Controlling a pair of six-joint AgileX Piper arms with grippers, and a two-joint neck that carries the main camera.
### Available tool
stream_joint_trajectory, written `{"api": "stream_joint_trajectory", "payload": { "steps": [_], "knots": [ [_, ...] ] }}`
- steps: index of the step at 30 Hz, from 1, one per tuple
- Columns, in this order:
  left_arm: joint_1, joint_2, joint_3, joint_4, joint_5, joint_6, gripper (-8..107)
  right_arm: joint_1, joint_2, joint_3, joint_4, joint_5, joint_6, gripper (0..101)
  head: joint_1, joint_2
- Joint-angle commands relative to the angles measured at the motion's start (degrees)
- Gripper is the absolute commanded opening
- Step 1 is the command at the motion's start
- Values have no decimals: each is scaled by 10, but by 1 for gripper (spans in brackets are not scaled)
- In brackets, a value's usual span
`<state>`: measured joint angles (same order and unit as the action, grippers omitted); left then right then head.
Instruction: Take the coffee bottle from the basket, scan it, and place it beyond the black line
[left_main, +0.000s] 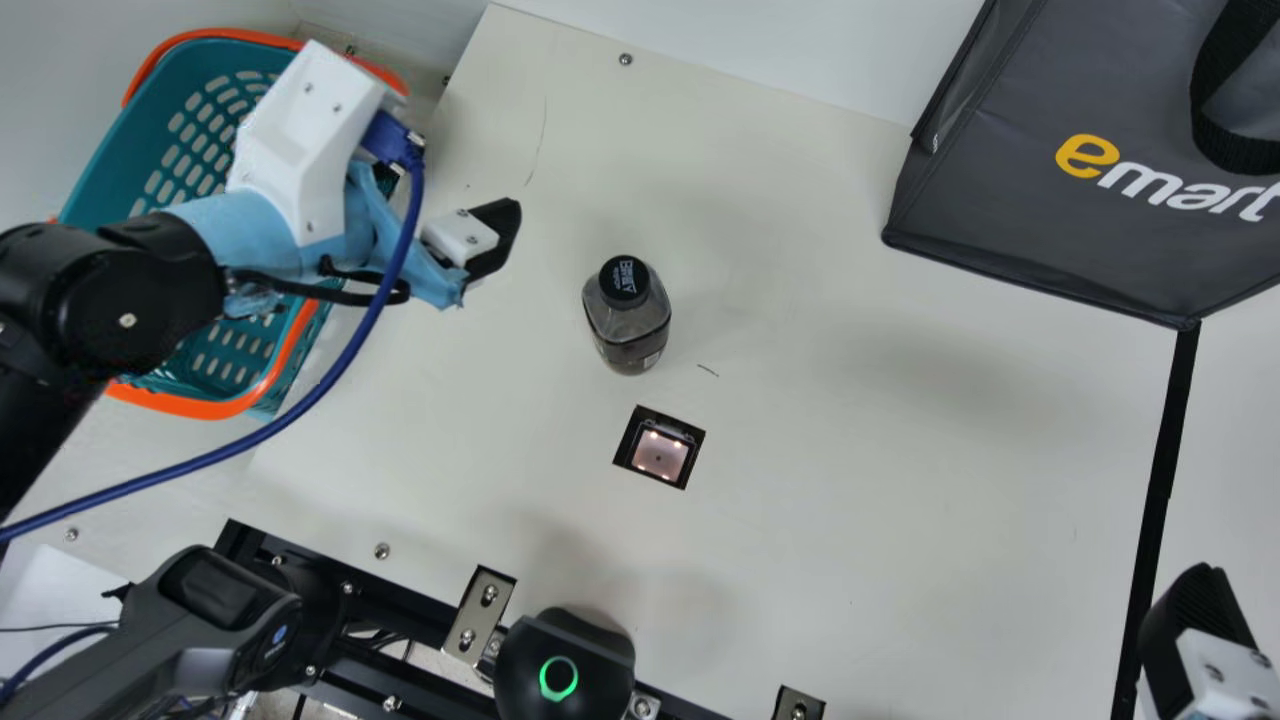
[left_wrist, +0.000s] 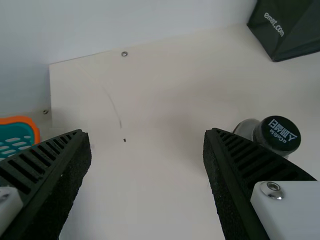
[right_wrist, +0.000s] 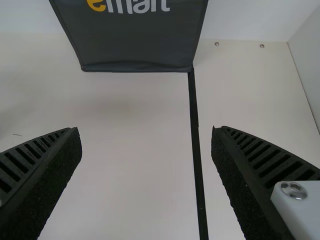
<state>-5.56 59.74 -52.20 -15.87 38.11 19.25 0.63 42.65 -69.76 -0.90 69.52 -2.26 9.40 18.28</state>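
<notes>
The dark-capped coffee bottle (left_main: 627, 325) stands upright on the table, just behind the scanner window (left_main: 660, 453). Left of it in the main view is my left gripper (left_main: 492, 238), near the basket (left_main: 180, 404). In the left wrist view my left gripper (left_wrist: 147, 135) is open with nothing between its fingers, and the bottle (left_wrist: 277, 135) appears outside them, partly behind one finger. My right gripper (left_main: 1200, 625) hangs by the black line (left_main: 1163, 470); in the right wrist view the right gripper (right_wrist: 147, 132) is open and empty, the black line (right_wrist: 196, 135) running between its fingers.
A dark grey shopping bag (left_main: 1040, 230) stands at the back right, its lower corner meeting the black line's far end. Along the front edge are metal brackets (left_main: 480, 615) and a black device with a green ring (left_main: 565, 665). Bare tabletop (left_main: 900, 480) spreads between bottle and line.
</notes>
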Motion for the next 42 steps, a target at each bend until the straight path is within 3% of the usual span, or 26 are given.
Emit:
{"api": "stream_joint_trajectory", "payload": {
  "steps": [1, 21, 42],
  "knots": [
    [9, -9, 8, -1, 1, 5, 90, 0, 0, 0, 0, 0, 0, 91, -15, 1],
    [92, -98, 90, -15, -10, 61, 90, 0, 0, 0, 0, -1, 0, 91, -15, 1],
    [119, -172, 147, -38, -1, 107, 90, 0, 0, 0, 0, -1, 0, 91, -15, 1]
  ]
}}
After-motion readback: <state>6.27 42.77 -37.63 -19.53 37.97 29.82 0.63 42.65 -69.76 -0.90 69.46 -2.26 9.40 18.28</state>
